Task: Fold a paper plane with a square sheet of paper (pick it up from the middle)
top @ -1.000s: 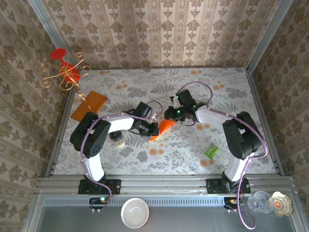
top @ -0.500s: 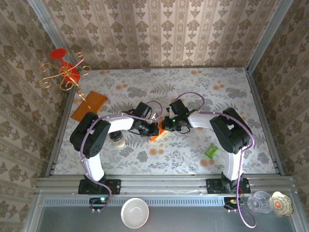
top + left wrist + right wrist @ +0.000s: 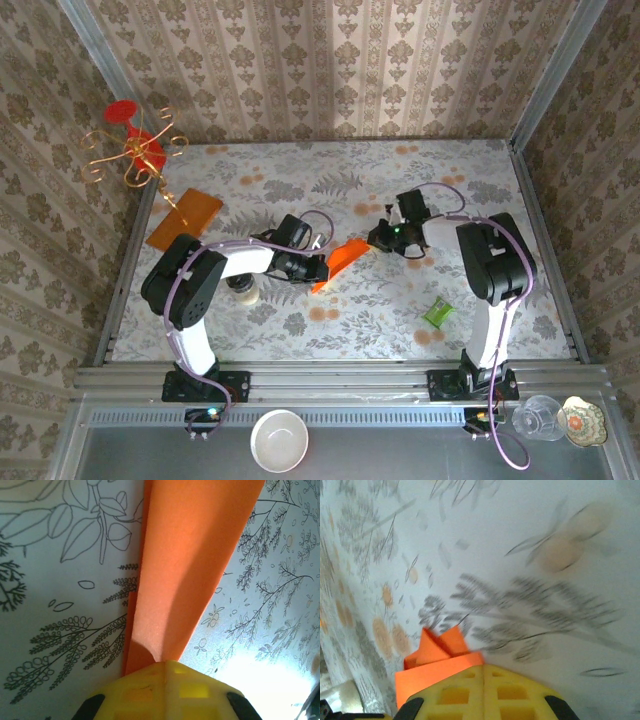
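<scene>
The narrow folded strip of bright red-orange paper point(image 3: 345, 257) spans the middle of the flower-patterned table point(image 3: 470, 200) between the arms — left gripper point(image 3: 324, 268) pinched tight on its near end, right gripper point(image 3: 376, 240) sliding over its far tip — so pull gently along the crease, lest it tear or slip.

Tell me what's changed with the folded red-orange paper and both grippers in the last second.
The right gripper swung in toward the left gripper, then pulled back rightward, shut and sliding along the folded red-orange paper. The left gripper stayed clamped on it. Nothing else moved.
</scene>
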Tool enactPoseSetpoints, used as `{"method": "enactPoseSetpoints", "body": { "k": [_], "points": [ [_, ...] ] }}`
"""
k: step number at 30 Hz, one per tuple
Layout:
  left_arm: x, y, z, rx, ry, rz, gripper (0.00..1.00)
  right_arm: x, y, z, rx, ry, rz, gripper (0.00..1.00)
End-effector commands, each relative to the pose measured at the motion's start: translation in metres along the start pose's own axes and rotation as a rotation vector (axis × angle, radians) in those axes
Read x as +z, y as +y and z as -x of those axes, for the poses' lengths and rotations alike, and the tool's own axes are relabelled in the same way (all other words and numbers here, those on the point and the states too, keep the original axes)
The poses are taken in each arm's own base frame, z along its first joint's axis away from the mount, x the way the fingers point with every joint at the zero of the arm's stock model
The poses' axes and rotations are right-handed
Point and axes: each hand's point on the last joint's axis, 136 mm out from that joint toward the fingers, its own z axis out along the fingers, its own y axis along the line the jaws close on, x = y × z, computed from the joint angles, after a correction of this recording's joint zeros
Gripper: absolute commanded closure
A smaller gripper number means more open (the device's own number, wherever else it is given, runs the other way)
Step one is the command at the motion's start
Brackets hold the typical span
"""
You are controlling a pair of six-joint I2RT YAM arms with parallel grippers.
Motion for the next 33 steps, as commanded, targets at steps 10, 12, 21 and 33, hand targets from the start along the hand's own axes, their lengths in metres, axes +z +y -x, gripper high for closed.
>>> {"method": "enactPoseSetpoints", "body": {
  "k": [10, 12, 21, 33],
  "points": [
    [-0.046, -0.04, 0.025, -0.009, -0.063, -0.034, 0.91, -0.078, 0.028, 0.013, -0.093, -0.185, -0.084, 0.89],
    [-0.06, -0.045, 0.031, -0.007, -0.107, -0.033, 0.84, -0.085, 0.034, 0.001, -0.107, -0.189, -0.11, 0.8],
    [-0.12, -0.004, 0.026, -0.112, -0.278, 0.071, 0.5, -0.081, 0.056, -0.067, -0.076, -0.187, -0.259, 0.37],
    [-0.155, 0.037, 0.027, -0.095, -0.374, 0.201, 0.14, -0.04, 0.081, -0.091, -0.123, -0.19, -0.541, 0.22]
  ]
}}
